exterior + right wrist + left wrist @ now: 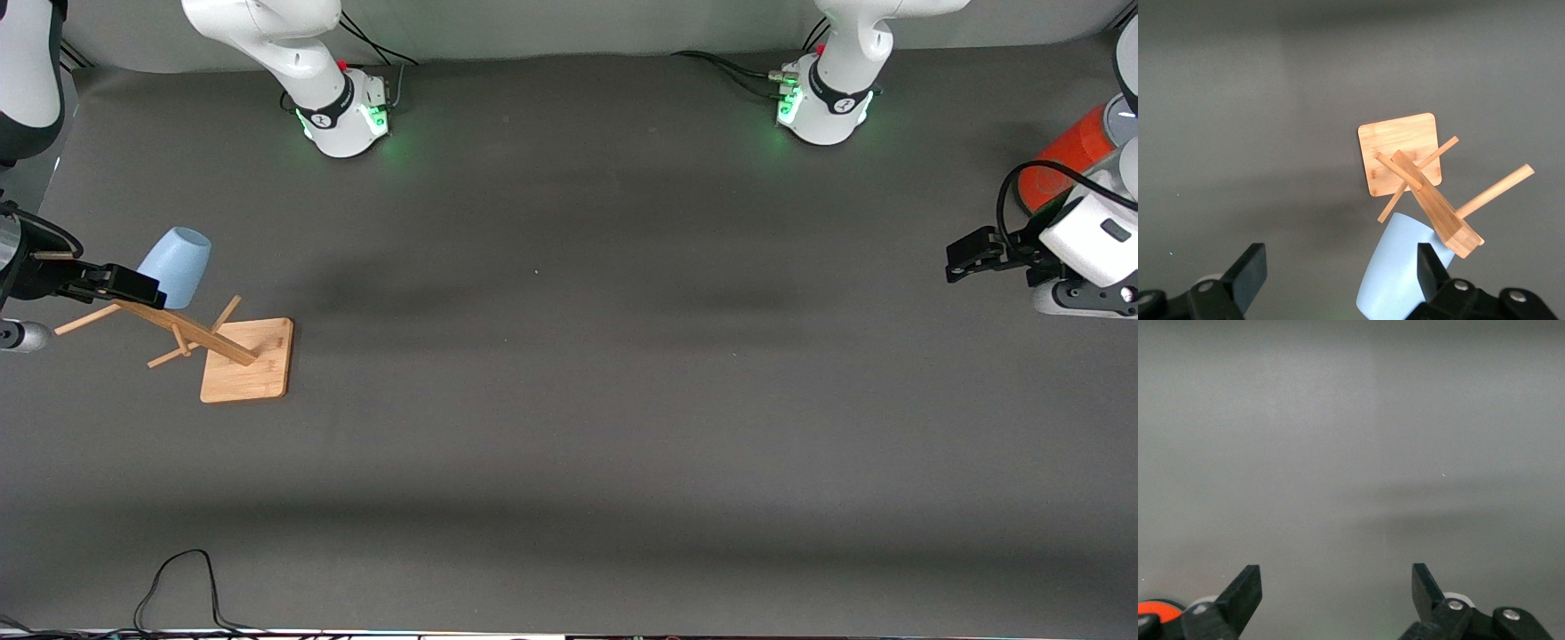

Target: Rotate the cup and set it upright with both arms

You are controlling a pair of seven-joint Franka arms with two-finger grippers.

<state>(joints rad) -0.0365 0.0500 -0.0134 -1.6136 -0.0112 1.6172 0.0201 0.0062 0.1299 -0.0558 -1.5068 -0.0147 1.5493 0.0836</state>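
The small light-blue tapered plastic cup (175, 265) hangs upside down on a peg of the bamboo cup rack, a slanted post with cross pegs on a square bamboo base (247, 360), toward the right arm's end of the grey cloth-covered table (569, 400). The cup's closed bottom points up and its rim points down, so it is not yet upright.

The right hand (133, 286) is up by the rack and the cup, fingers spread wide and pinching nothing; in the right wrist view the cup (1395, 277) lies between the spread fingers (1248, 273), though I cannot tell whether either one touches it.

The left hand (965, 256) waits over the table at the left arm's end, fingers likewise spread and empty (its wrist view shows only bare table cloth between them). An orange-red cylinder with a grey lid (1067, 153) stands just beside it.

Judgement: the task is at its first step, the approach to the cup on the rack. The next move calls for the right hand to settle around the cup wall, press shut, and lift it off the peg without dragging the rack, then bring it toward mid-table for a handover.

No brand, label or writing is legible on the cup or rack.
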